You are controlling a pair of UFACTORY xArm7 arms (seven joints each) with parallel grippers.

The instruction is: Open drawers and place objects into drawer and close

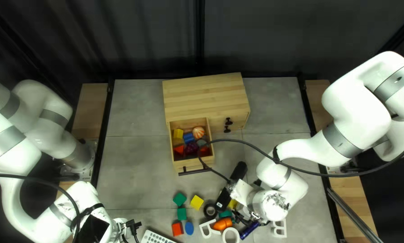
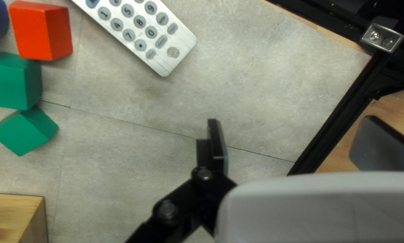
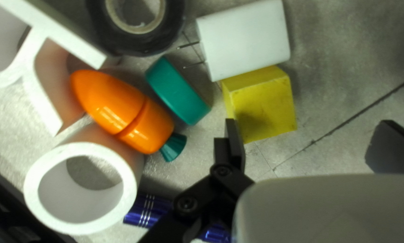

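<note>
Well, the wooden cabinet (image 1: 204, 92) is set toward the table's far edge, and its left drawer (image 1: 195, 164) has been pulled out, with a dark handle across its front. A yellow block (image 1: 178, 134), a blue piece (image 1: 188, 138), a striped ball (image 1: 198, 132), a purple piece (image 1: 191, 148) and red pieces are held inside.

The left gripper (image 1: 132, 226) is held low near the remote (image 1: 156, 237), its jaws spread apart with nothing gripped. The right gripper (image 1: 243, 217) is likewise released — in its wrist view, another yellow block (image 3: 261, 105) is seen ahead of the spread fingers, close by one of them; whether that finger touches it cannot be told. A white power plug (image 3: 244, 40) with two thin pins lies against that block. Beside them are grouped a green disc (image 3: 177, 91), an orange carrot (image 3: 121, 110), a white ring (image 3: 82, 216) and a roll of black tape (image 3: 170, 27).

Two green blocks (image 1: 181, 213), a third yellow block (image 1: 196, 202), a red block (image 1: 177, 229) and a blue oval piece (image 1: 189, 228) are scattered between drawer and remote.
</note>
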